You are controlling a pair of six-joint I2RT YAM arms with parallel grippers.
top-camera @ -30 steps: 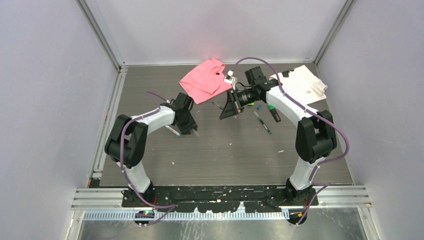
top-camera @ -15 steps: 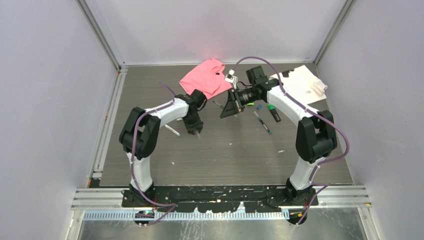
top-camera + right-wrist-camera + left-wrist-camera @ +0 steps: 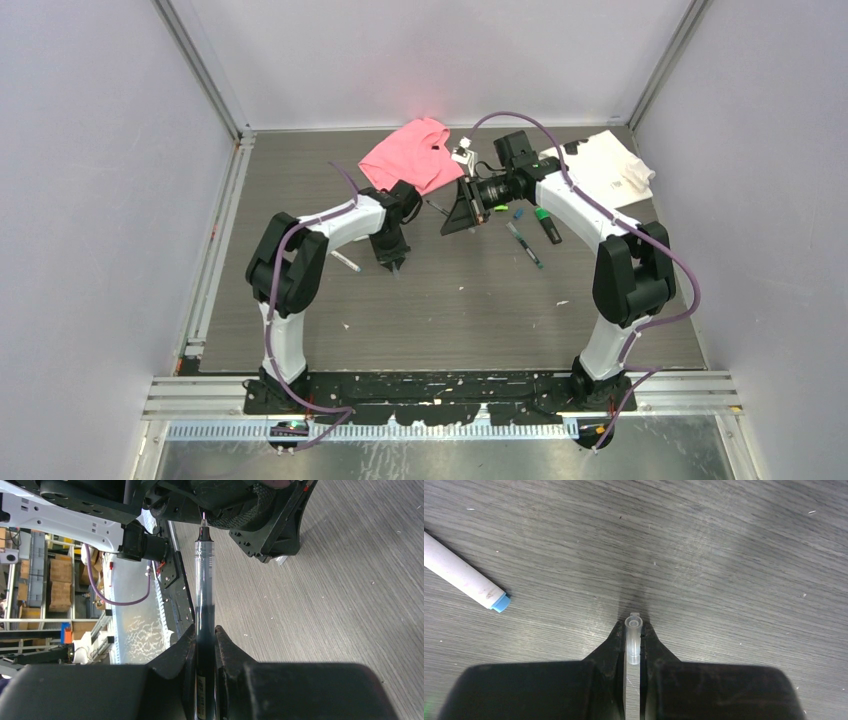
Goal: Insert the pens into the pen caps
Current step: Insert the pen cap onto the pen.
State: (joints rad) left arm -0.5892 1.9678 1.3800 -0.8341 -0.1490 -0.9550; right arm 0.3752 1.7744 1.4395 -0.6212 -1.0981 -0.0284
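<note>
- Lying flat on grey wood-grain table (image 3: 450, 320), left of the left arm's tip: white-bodied pen with blue end (image 3: 461, 575), well apart from its jaws.
- Left jaws pressed together on small clear plastic pen cap (image 3: 633, 640), open end poking out in front, low over the table; contact with the surface not discernible.
- Behind, at far edge: crumpled pink cloth (image 3: 408, 155).
- Right jaws clamped on slim clear-barrelled dark pen (image 3: 204, 595), bare tip aimed toward the left arm, held off the table.
- Further right, loose on the table: bright green cap (image 3: 500, 208), blue cap (image 3: 518, 212), dark green pen (image 3: 523, 243), stubby black highlighter (image 3: 546, 225).
- Far right corner: folded white cloth (image 3: 610, 165).
</note>
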